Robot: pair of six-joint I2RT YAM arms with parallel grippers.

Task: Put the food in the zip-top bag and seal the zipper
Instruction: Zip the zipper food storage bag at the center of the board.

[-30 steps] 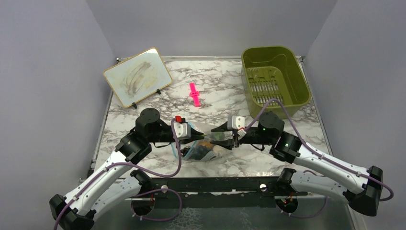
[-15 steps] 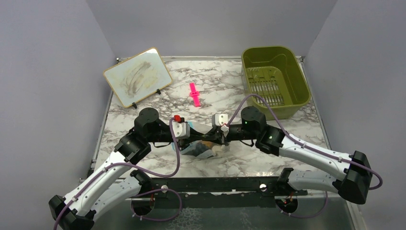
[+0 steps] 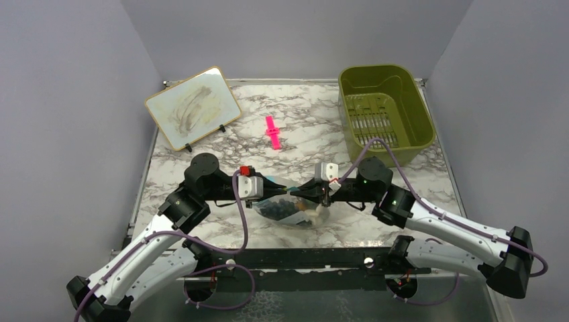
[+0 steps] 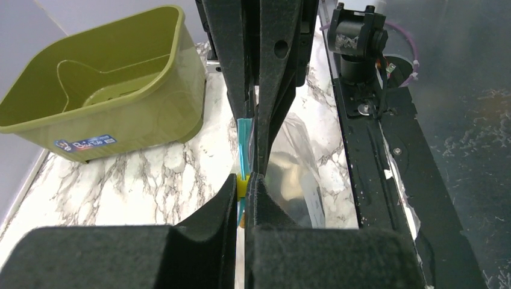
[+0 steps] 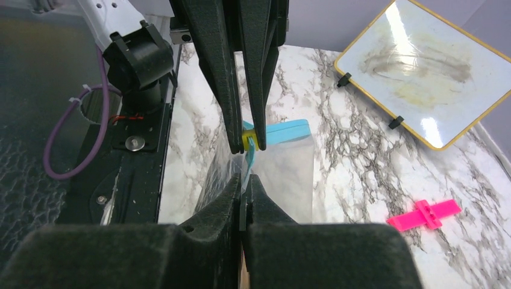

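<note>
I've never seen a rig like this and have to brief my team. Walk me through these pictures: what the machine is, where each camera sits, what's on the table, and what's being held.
These are two robot arms bolted at the near edge of a marble table, each ending in a two-finger gripper. One picture looks down from above and behind the arms. The other two come from a camera on each wrist, so the black fingers at the bottom of those views are that arm's own. On the table are a whiteboard, a pink clip and an olive-green bin. Between the arms is a clear zip-top bag with toy food inside. The left gripper and the right gripper face each other, both shut on the bag's blue-teal zipper, tips close together.
</note>
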